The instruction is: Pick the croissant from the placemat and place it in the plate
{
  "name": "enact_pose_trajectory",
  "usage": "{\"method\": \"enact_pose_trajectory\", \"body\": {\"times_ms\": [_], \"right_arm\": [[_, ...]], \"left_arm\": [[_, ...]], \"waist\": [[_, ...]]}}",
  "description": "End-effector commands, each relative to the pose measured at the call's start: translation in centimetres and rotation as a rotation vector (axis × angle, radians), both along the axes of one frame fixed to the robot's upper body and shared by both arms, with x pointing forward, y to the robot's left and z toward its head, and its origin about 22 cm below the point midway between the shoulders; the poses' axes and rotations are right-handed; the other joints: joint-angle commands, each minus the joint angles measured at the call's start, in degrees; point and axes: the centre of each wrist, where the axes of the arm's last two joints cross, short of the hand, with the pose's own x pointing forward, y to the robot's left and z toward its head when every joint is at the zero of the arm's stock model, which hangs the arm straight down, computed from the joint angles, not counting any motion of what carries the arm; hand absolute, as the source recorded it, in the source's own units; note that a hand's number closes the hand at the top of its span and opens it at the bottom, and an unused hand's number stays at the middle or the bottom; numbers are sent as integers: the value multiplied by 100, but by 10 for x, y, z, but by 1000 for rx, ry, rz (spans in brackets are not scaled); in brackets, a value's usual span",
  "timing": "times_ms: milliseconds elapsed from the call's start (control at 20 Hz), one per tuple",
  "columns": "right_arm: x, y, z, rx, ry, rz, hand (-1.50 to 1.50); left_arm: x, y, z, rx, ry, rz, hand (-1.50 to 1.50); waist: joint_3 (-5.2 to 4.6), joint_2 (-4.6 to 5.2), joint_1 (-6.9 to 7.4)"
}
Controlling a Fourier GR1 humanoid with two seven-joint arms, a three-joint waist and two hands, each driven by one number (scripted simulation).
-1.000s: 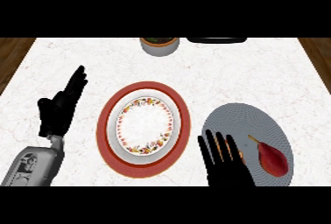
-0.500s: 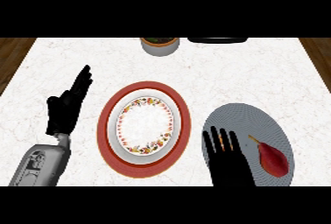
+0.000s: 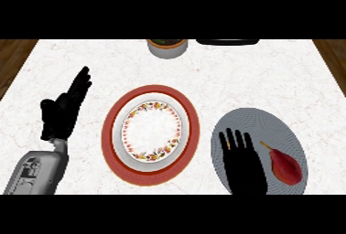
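Currently your right hand (image 3: 242,169) lies over the left part of the round grey woven placemat (image 3: 260,123) near the counter's right front corner, its fingers straight and spread, gripping nothing. You will find a croissant on that mat, mostly hidden under your hand; what else rests there is a dark red, pear-shaped item with a thin stem (image 3: 285,165), lying on the mat's right half, just beside your hand, with a narrow strip of mat showing between them. Your left hand (image 3: 62,114) rests near the left edge of the white marble counter (image 3: 270,77), open, fingers straight and pointing away from you, holding nothing. Between your two hands sits the white plate with a flowered rim (image 3: 151,132), on a round red mat (image 3: 151,89), well apart from the red item. At the counter's far edge you have a small grey pot with dark contents (image 3: 167,48) and, beside it to the right, a flat black object (image 3: 228,41) cut off by the view.
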Motion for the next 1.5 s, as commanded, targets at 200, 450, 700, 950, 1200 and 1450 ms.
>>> {"method": "enact_pose_trajectory", "body": {"times_ms": [200,450,700,950,1200,1450], "right_arm": [[19,-41,-38,-21,29,-36,-150],[9,-37,-29,-9,14,8,150],[22,-31,-39,-19,-61,53,150],[25,-31,-35,-20,-101,68,150],[24,-59,-6,144,-191,-8,150],[5,-115,3,374,-170,-182,150]], "left_arm": [[-2,-3,3,-7,0,-9,0],[-7,-2,-26,-13,10,-13,0],[-9,-2,-11,-12,9,-9,0],[3,-6,-7,-6,14,-4,0],[6,-8,12,-5,-3,6,0],[-4,-2,5,0,3,9,0]], "waist": [[1,3,4],[-1,1,-11],[0,-1,3],[0,0,-4],[1,-5,-58],[4,-21,-123]]}}
